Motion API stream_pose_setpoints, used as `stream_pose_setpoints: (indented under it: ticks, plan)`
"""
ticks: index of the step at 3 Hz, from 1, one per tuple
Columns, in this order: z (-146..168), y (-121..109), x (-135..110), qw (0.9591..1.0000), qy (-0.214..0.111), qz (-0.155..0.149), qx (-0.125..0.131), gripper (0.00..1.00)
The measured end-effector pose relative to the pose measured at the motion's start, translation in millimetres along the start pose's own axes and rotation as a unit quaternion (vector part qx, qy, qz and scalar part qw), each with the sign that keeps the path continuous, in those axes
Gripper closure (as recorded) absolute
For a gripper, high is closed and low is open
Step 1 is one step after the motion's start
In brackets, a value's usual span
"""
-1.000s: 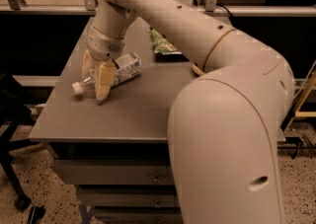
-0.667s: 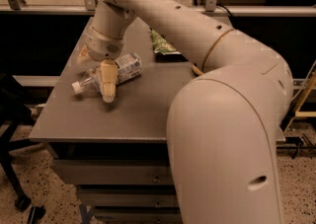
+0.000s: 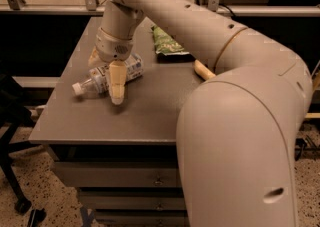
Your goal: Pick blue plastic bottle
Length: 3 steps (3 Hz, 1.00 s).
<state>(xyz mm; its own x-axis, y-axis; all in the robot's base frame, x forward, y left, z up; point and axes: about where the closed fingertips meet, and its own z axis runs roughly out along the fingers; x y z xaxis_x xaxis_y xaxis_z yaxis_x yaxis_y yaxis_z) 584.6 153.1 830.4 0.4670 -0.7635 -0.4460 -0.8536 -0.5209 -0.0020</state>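
Observation:
The blue plastic bottle (image 3: 102, 77) is a small clear bottle with a white cap and a white label. It lies on its side on the grey table (image 3: 85, 121), left of centre, with the cap pointing left. My gripper (image 3: 106, 82) comes down from above and straddles the bottle's middle. One finger (image 3: 117, 83) stands in front of the bottle with its tip at the tabletop, and the other finger (image 3: 94, 57) is behind it. The fingers are apart, one on each side of the bottle, which rests on the table.
A green snack bag (image 3: 167, 41) lies at the back of the table. A yellowish object (image 3: 202, 70) shows partly from under my arm. My large arm covers the table's right side. Drawers (image 3: 115, 176) sit under the tabletop. A dark chair base (image 3: 15, 181) stands at left.
My gripper has shifted right along the bottle and turned, and its fingers now stand in front of and behind the bottle. The bottle has stayed in place.

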Motion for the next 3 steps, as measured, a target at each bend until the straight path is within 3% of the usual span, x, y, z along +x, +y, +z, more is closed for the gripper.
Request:
stream_pose_setpoints:
  ticks: [1,2,3]
  plan:
    - [-10,26,30,0.9986,0.009,0.052,0.005,0.0]
    - [-32,58,59,0.9933,0.032,0.109,0.022,0.0]
    - [-32,58,59,0.9933,0.032,0.109,0.022,0.0]
